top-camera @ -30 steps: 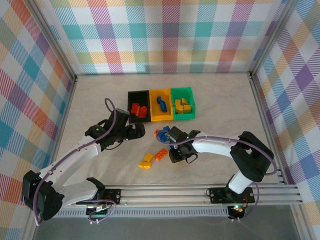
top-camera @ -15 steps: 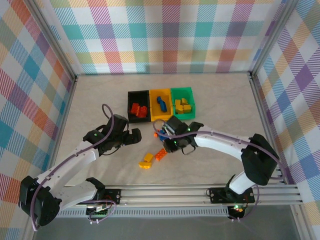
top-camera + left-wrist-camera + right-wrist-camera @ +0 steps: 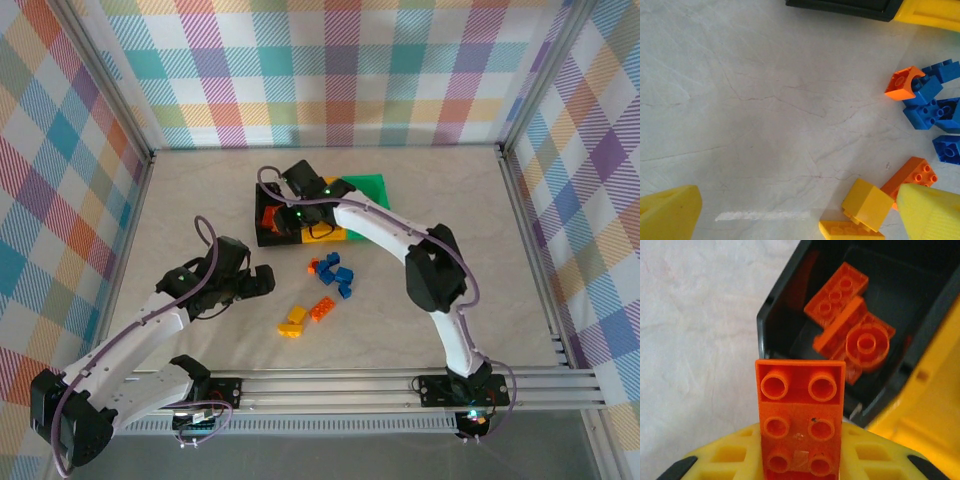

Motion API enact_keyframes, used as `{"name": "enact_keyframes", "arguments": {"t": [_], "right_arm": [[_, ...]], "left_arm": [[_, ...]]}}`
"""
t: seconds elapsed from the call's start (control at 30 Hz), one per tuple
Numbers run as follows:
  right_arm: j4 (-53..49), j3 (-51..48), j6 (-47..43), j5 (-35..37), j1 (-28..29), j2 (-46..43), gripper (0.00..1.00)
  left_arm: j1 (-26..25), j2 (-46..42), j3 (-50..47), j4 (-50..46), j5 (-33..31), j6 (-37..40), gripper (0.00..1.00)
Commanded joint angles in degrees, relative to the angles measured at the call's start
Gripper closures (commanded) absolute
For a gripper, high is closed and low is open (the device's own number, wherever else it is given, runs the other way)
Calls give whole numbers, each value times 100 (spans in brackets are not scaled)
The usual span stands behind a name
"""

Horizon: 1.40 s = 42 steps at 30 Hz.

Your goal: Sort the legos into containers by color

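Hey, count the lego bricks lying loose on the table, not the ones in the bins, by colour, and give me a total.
Orange bricks: 2
Blue bricks: 5, roughly, since they lie clumped together
Yellow bricks: 2
Total: 9

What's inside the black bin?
Several orange bricks lie piled in the black bin, one of them a flat plate. The held brick in the right gripper covers part of the near wall, so the count is uncertain.
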Motion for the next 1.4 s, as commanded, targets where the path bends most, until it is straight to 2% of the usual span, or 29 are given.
{"name": "enact_keyframes", "arguments": {"t": [0.0,0.1,0.27,0.47,0.6,0.73,0.97,1.07,1.27,1.37], "right_arm": [[-450,706,-91,-140,25,408,79],[-706,1410,-112,-125,16,815,74],[-976,2225,-39,-88,-78,1242,54],[-837,2020,-19,-3,-137,1001,41],[-400,1152,62,47,-168,423,40],[108,-208,183,210,-172,-519,38],[893,-3053,701,556,-450,-2474,36],[1062,-4035,890,586,-619,-3259,35],[1084,-5285,1158,702,-882,-4382,35],[1086,-5660,1228,703,-1029,-4832,35]], "left_arm": [[46,-113,-46,-218,-42,21,0],[51,-95,-5,-247,-21,57,0],[47,-45,56,-249,1,123,0],[46,93,183,-232,118,233,0],[39,175,316,-171,232,279,0],[-64,522,504,33,449,401,0],[-1006,1835,1027,634,551,480,1],[-1275,2552,1330,825,618,572,11],[-1747,3832,2131,975,737,761,27],[-1930,4331,2490,966,835,850,29]]}}
